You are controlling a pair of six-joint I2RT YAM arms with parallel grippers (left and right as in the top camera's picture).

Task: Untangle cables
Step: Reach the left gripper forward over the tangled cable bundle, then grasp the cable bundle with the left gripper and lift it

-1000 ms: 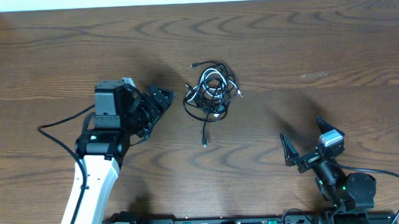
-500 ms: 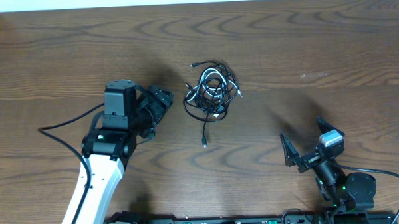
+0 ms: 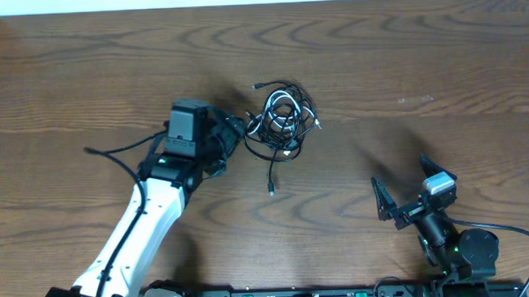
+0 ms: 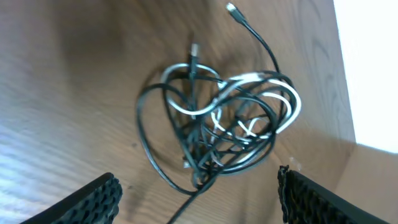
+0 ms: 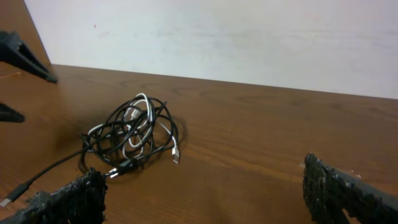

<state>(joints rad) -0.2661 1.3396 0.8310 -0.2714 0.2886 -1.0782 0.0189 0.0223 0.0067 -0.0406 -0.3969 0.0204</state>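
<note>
Left fingers (image 4: 93, 199), wide, now closer to cables (image 3: 281, 121) on wood-grain table (image 3: 438, 63); right fingers (image 5: 339, 193) wide; apparently white wall (image 5: 249, 31) behind.

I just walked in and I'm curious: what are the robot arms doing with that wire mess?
The cables lie in one knotted bundle on the table. The left gripper is open right beside the bundle, holding nothing yet. The right gripper sits open and empty, well away from it.

table (image 3: 438, 63): brown wood, visible grain | wall (image 5: 249, 37): plain white, behind table's far edge
</note>
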